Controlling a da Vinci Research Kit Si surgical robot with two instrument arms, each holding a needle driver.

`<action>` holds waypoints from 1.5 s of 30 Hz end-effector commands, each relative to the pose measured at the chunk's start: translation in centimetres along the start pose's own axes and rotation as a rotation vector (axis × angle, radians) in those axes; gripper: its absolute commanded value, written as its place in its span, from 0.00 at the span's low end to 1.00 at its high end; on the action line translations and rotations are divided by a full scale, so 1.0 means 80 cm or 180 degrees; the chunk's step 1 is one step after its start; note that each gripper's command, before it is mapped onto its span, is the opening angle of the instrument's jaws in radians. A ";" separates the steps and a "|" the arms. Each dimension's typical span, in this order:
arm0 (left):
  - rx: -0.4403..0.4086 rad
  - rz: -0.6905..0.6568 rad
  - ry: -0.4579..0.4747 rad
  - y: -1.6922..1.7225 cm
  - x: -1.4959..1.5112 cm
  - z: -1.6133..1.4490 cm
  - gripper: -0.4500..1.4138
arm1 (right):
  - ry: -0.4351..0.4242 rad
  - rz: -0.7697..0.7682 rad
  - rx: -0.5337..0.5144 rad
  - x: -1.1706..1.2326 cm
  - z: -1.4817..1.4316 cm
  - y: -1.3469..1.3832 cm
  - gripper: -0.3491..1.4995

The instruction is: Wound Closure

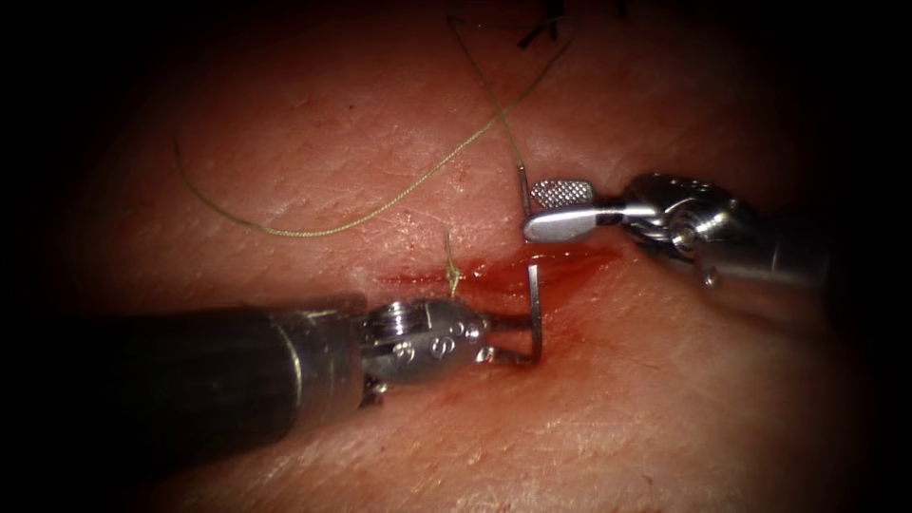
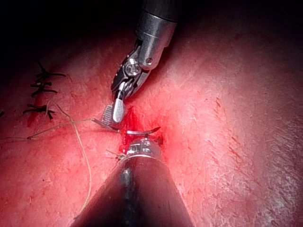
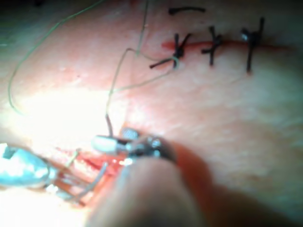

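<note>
The curved needle (image 1: 536,309) is in the tissue (image 1: 665,408). Its tail (image 1: 522,195) stands out of the skin just beyond the red cut (image 1: 560,261), and its front part rises from the cut. My right tool (image 1: 527,209) is open, jaw tips beside the tail and holding nothing. My left tool (image 1: 518,342) is open just on the near side of the cut, its two thin jaws set around the needle's front part without closing on it. Pale thread (image 1: 285,233) runs from the tail in a wide loop to the left. In the left wrist view the needle (image 2: 142,131) lies between the two tools.
A short knotted thread stub (image 1: 453,271) stands at the cut's left end. Dark finished stitches (image 3: 211,45) sit in a row on a separate cut beyond this one, with their ends (image 1: 537,33) at the far edge. Red fluid pools in the cut.
</note>
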 end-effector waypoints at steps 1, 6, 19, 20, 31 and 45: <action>-0.0003 0.0007 0.0001 0.0000 -0.0002 0.0008 0.41 | 0.0015 -0.0002 0.0025 0.0000 0.0000 0.0006 0.93; 0.0028 0.0008 -0.0008 0.0002 -0.0006 0.0006 0.40 | 0.0068 0.0005 0.0104 -0.0001 -0.0012 0.0009 0.90; 0.0106 0.0006 0.0001 -0.0013 -0.0013 0.0008 0.45 | -0.0003 -0.0042 0.0325 -0.0024 -0.0007 -0.0003 0.87; 0.0145 -0.0005 0.0000 -0.0014 -0.0012 0.0006 0.48 | -0.0007 -0.0047 0.0335 -0.0026 -0.0006 -0.0002 0.87; 0.0439 0.0295 0.0202 -0.0009 0.0007 -0.0004 0.67 | -0.0008 -0.0126 0.0353 -0.0048 -0.0009 0.0018 0.86; 0.0459 0.0518 0.0363 -0.0048 -0.0003 0.0028 0.55 | 0.0093 -0.0080 0.0228 -0.0034 -0.0032 0.0025 0.85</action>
